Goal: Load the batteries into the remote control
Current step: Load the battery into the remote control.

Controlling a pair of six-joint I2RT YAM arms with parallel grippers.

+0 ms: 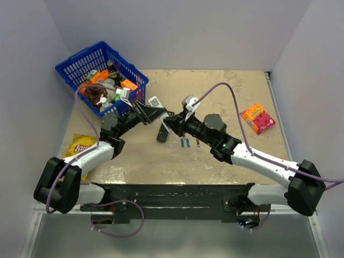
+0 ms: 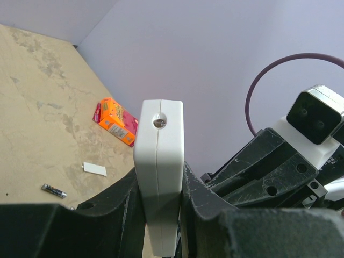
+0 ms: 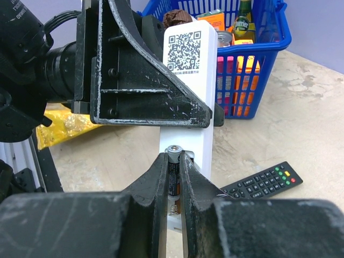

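**Seating a cell.** Your left gripper (image 2: 158, 177) is clamped on the white remote control (image 3: 185, 54), holding it upright above the table (image 1: 226, 97) with its back toward the right arm. Your right gripper (image 3: 173, 161) is pinched narrow on one dark battery (image 3: 173, 180), which appears to sit at the open bay. Align the cell with the slot, press straight in, and let go only once it lies flush. The spare batteries (image 1: 185, 143) lie on the table beneath.
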